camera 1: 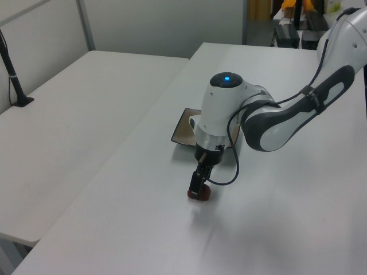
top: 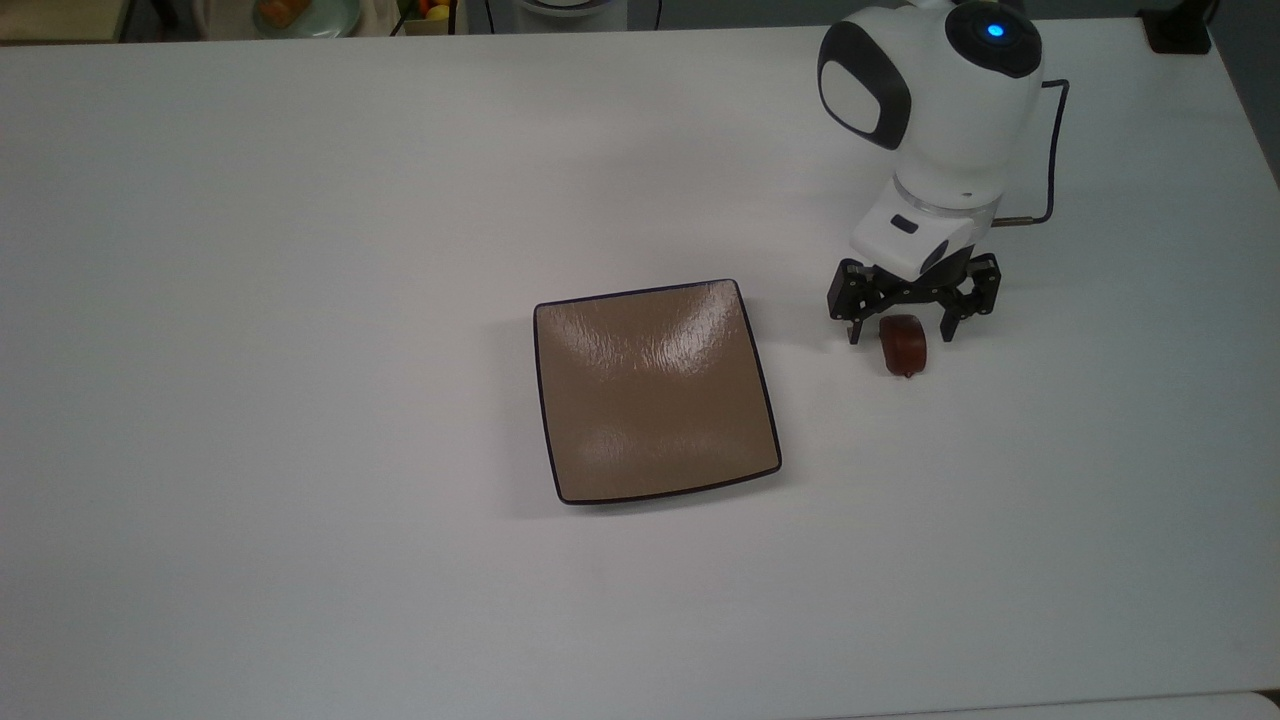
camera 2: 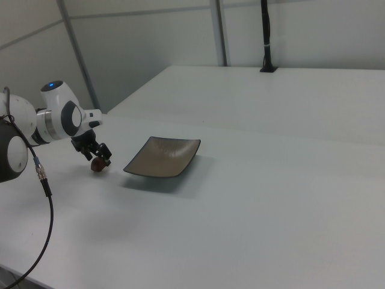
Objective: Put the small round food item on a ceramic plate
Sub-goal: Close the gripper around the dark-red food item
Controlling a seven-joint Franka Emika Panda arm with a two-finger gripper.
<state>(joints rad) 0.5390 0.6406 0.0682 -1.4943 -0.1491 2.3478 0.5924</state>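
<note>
On the white table (top: 300, 250), toward the top view's right, the black two-finger gripper (top: 897, 327) of the white arm is held low with its fingers spread apart, one on either side of the small, dark reddish-brown, glossy round food item (top: 903, 345). The piece is seen lying on the table between the two fingertips, and no finger can be said to press on it yet. This stance is judged to be chosen so that the piece can be pinched across its short width once the fingers are brought together. In the left view the gripper (camera 1: 198, 186) is seen right down over the piece (camera 1: 200, 195), close to the table surface.

Well apart from the food item, toward the top view's left, the square glossy tan-brown ceramic plate (top: 655, 390) with its thin dark navy rim is set flat and bare, so an open landing place is offered for the piece. In the right view the plate (camera 2: 162, 156) is seen just to the right of the gripper (camera 2: 98, 158).

The food item is shown as a stubby, rounded chunk like a short sausage end, shiny on top, and far smaller than the plate. Being smooth and rounded, it is judged likely to slip or roll if gripped off-centre.
</note>
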